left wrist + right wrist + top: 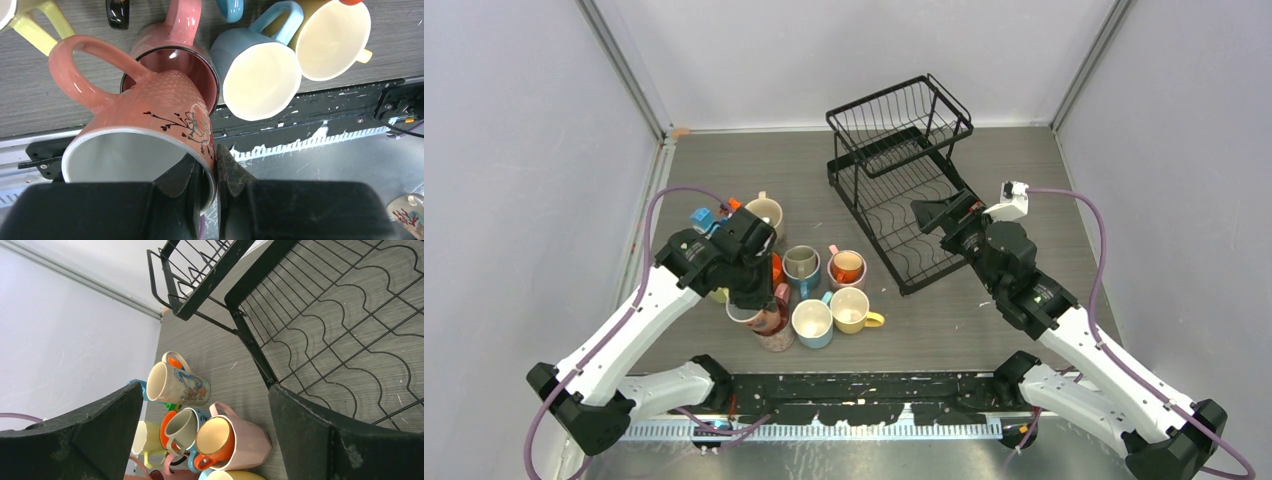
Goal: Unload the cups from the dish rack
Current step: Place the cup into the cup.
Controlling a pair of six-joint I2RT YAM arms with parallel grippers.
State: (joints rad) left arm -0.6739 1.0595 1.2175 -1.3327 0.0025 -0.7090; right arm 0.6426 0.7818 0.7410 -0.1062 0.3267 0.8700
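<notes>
My left end effector (215,172) is nearly closed. It pinches the wall of a salmon mug (160,110) at the rim, one finger inside and one outside. The mug's long axis runs away from my wrist, mouth toward me and base toward the tabletop (964,320). Its handle sticks out to one side of my fingers.

Just past its base sits a pink mug (175,70); I cannot tell if they touch. Close beside that are a blue mug (257,80) and a yellow mug (332,40), so room there is tight. The tabletop's near edge lies below my fingers.

My right end effector (931,212) is spread wide, holding nothing, over the lower tray of the rack (894,130). The other cups (180,385) cluster beyond its fingers, clear of the rack's edge.
</notes>
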